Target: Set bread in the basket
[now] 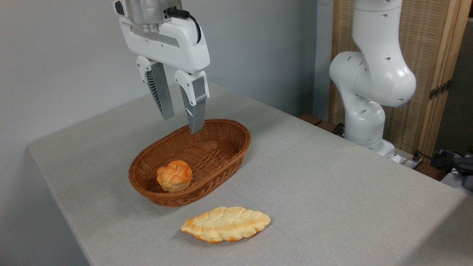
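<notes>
**Fixed camera: bread not yet in basket**

You see the gripper (181,119) poised above the basket (225,162), fingers spread and holding nothing. The bread (226,224) lies flat on the table (332,192), just in front of the basket. A small bun (174,175) already sits inside. Reach, grasp, lift and placement all remain.

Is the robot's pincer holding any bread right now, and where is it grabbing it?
Nothing is held. The pincer hangs open and empty above the basket. The bread lies on the table; a small round bun sits in the basket.
</notes>
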{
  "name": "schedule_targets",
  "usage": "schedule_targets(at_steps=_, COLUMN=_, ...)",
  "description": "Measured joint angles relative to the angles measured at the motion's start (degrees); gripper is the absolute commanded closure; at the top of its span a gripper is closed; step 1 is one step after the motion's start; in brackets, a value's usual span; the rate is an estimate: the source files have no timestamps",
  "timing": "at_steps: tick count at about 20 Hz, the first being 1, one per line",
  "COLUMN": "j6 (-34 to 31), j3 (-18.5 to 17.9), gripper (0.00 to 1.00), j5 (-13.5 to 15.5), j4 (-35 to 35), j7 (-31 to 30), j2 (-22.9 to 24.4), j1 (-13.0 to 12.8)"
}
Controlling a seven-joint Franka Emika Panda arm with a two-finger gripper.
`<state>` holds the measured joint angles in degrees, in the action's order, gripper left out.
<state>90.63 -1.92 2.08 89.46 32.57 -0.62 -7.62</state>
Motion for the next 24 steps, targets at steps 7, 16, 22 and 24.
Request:
schedule_targets(at_steps=7, j6=0.1, j3=0.01, gripper=0.0, j5=0.0, j4=0.02, j7=0.0, j2=-0.01, j1=-0.01)
schedule_targets(at_steps=16, j6=5.88, j3=-0.15, gripper=0.0, j5=0.0, j4=7.13, j7=6.28, j2=3.2, j1=0.0)
schedule_targets(at_steps=22, j6=8.12, j3=-4.7, gripper=0.0, j5=-0.01, j4=13.66, j7=22.82, j2=5.32, j1=0.2)
schedule_targets(at_steps=24, j6=12.49, j3=-6.62, gripper=0.0, j5=-0.01, j4=15.95, j7=27.8, j2=5.31, j1=0.33)
